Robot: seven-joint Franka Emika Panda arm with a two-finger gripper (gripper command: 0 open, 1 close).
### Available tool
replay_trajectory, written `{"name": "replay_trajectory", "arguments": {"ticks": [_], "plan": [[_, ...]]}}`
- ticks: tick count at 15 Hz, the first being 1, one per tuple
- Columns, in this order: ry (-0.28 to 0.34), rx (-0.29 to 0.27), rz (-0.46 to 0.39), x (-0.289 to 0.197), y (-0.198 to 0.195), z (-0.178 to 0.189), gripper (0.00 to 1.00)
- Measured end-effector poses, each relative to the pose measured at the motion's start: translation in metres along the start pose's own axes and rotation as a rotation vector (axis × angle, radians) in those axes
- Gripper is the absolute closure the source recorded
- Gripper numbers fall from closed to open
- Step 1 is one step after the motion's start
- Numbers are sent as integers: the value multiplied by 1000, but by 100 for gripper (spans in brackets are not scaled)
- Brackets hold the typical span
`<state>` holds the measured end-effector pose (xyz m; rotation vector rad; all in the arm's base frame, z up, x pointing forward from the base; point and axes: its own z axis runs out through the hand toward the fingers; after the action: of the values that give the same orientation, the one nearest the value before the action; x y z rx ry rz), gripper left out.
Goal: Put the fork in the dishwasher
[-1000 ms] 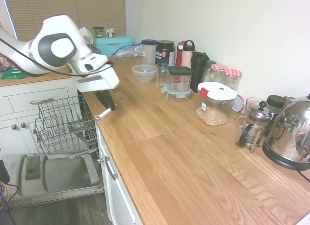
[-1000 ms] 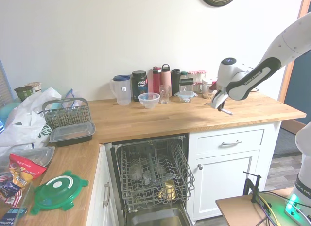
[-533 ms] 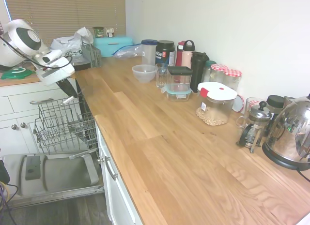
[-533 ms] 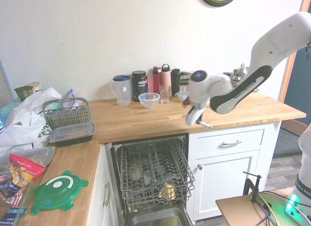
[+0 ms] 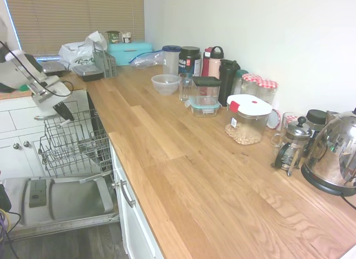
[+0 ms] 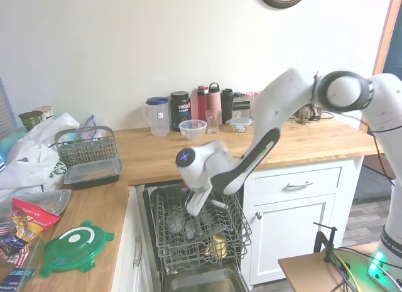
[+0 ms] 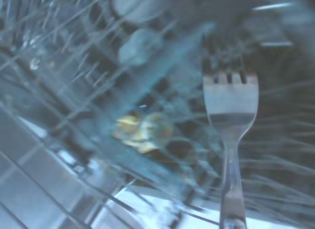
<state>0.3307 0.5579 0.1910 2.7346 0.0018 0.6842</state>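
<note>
First exterior: end effector [image 5: 62,110] over the rack [image 5: 72,142], beside the counter [image 5: 183,159]; grip hard to read here.

Second exterior: pinching the fork [image 6: 218,204], probably by its tines, just above the dishwasher [image 6: 198,232].

Wrist: tines at the fingers, long axis along the view, rack blurred beyond. Likely light, stiff, a bit slippery; best held mid-handle.

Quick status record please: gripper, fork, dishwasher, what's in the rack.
gripper: above the pulled-out rack, shut on the fork
fork: held, handle out over the rack wires
dishwasher: door down, rack pulled out
rack contents: a yellowish item near the front; other pieces too blurred to name
fork released: not yet
</note>
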Motion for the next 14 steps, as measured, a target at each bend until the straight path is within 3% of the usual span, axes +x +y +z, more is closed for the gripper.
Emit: {"name": "replay_trajectory", "arguments": {"ticks": [5, 6, 10, 14], "plan": [[-72, -12, -20, -5, -59, 74, 100], [-78, -12, -23, -5, -68, 84, 0], [-85, -12, -26, 0, -96, 109, 0], [-73, -1, -20, 16, -119, 90, 0]]}}
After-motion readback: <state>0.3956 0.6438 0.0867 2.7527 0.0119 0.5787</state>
